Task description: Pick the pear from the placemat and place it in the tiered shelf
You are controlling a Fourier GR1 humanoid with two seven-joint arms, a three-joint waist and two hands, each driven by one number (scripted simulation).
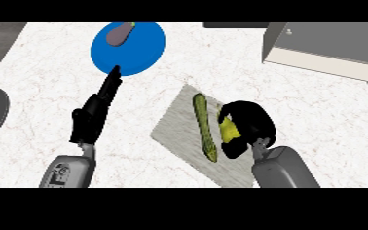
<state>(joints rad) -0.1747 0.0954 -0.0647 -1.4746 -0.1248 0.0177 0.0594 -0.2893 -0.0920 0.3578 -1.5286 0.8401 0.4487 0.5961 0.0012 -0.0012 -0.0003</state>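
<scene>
Right hand [248, 126] is curled around the yellow-green pear [229, 129] over the grey placemat [176, 134], just right of the long green vegetable [205, 126]. Left hand [97, 112] is stretched straight, fingertips touching the blue plate [140, 48] beyond the placemat.

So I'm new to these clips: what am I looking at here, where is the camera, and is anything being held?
The single picture looks steeply down from the robot's head at a pale marbled kitchen counter. The two grey forearms coming in from the bottom are the robot's own, each ending in a black hand. The right hand is curled round a yellow-green pear over a grey placemat, where a long green vegetable also lies. The left hand is stretched out straight, holding nothing, its fingertips at the edge of a blue plate that carries an eggplant. The grey shelf at the upper right is where the pear should go.
</scene>
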